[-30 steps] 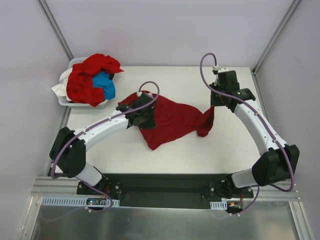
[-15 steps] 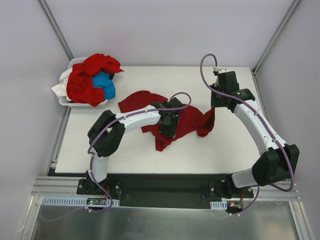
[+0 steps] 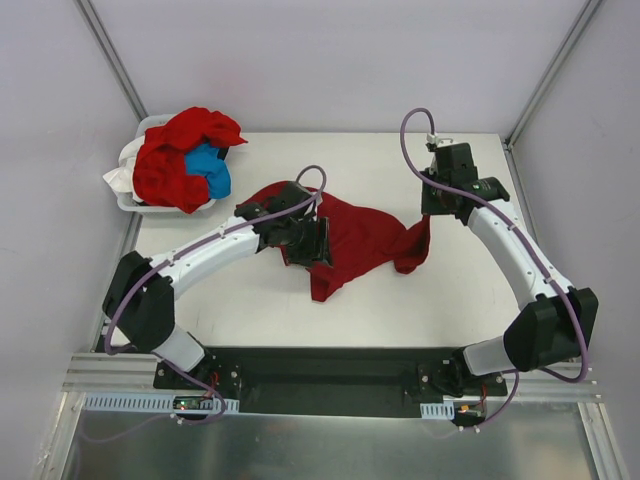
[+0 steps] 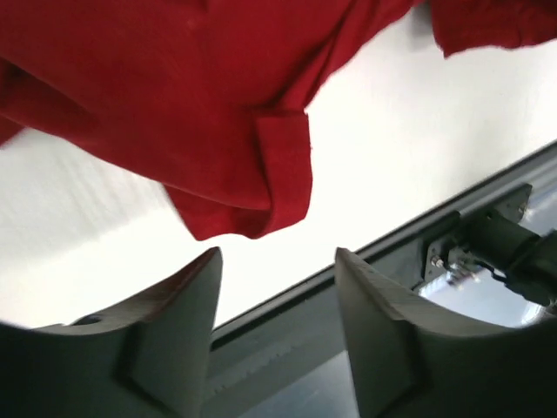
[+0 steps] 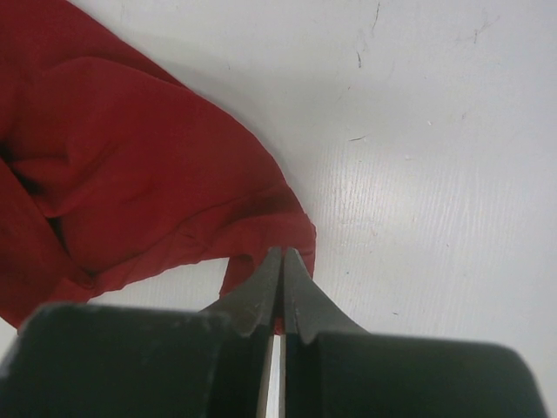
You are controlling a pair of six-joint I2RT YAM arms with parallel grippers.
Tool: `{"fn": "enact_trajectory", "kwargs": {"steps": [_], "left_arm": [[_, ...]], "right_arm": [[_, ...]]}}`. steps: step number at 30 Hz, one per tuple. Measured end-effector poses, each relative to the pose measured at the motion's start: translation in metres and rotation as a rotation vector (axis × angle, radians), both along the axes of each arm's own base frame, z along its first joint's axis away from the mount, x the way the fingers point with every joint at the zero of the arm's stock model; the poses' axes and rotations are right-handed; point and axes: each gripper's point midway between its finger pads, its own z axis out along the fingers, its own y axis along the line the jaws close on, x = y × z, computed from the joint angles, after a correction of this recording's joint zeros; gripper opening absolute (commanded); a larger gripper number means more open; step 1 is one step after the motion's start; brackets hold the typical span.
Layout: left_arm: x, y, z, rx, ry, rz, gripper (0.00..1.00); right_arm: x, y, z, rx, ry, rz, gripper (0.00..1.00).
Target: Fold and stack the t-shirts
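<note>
White table (image 3: 480, 290) with one red t-shirt (image 3: 355, 235), left claw (image 4: 277, 254) apart, right claw (image 5: 280, 257) tight on its edge.

The red t-shirt (image 3: 365, 235) is soft matt cloth, creased, with stitched hems; the table (image 3: 460, 290) under it is a smooth white board with a faint sheen and a few fine scratches. The fingers (image 4: 183, 305) of the left end effector (image 4: 277, 257) look like matt grey plastic, and the sheet (image 3: 330, 445) below the arm bases is dull brushed metal.
</note>
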Motion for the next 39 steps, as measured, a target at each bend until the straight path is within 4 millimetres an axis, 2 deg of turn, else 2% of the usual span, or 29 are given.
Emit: {"fn": "enact_trajectory", "kwargs": {"steps": [5,11,17,18,20,22,25,27,30,33,34,36,38,39], "left_arm": [[-0.022,-0.003,-0.031,-0.021,0.124,-0.029,0.44],[-0.032,-0.008,-0.055,-0.048,0.188,-0.037,0.42],[-0.025,-0.024,-0.068,-0.069,0.171,-0.053,0.29],[-0.023,-0.027,-0.069,-0.070,0.170,-0.055,0.25],[-0.017,-0.033,-0.071,-0.073,0.166,-0.052,0.08],[-0.010,-0.039,-0.073,-0.078,0.160,-0.039,0.00],[-0.002,-0.035,-0.073,-0.060,0.118,-0.005,0.00],[0.003,-0.022,-0.060,-0.043,0.069,0.045,0.00],[0.016,0.015,-0.014,-0.045,-0.025,0.174,0.00],[0.035,0.080,0.057,-0.035,-0.212,0.396,0.00],[0.037,0.100,0.080,-0.021,-0.267,0.464,0.00],[0.034,0.128,0.118,0.011,-0.347,0.552,0.00],[0.029,0.143,0.136,0.059,-0.381,0.565,0.00],[0.027,0.146,0.137,0.086,-0.380,0.547,0.00]], "right_arm": [[0.000,0.000,-0.003,0.000,0.009,-0.003,0.01],[-0.001,0.000,-0.007,-0.005,0.024,-0.003,0.01],[-0.001,0.001,-0.014,-0.011,0.044,0.000,0.01],[-0.002,0.001,-0.014,-0.012,0.047,0.000,0.01],[-0.003,0.001,-0.015,-0.013,0.049,0.002,0.01],[-0.003,0.001,-0.015,-0.013,0.049,0.003,0.01],[-0.003,0.001,-0.015,-0.017,0.051,0.002,0.01],[-0.003,-0.001,-0.015,-0.023,0.050,-0.001,0.01],[-0.003,-0.003,-0.015,-0.034,0.050,-0.011,0.01],[-0.004,-0.005,-0.012,-0.042,0.051,-0.017,0.01],[-0.003,-0.005,-0.009,-0.042,0.048,-0.019,0.01],[-0.001,-0.006,-0.003,-0.042,0.035,-0.024,0.01],[0.002,-0.005,0.003,-0.039,0.019,-0.027,0.01],[0.003,-0.006,0.005,-0.039,0.014,-0.028,0.01]]}}
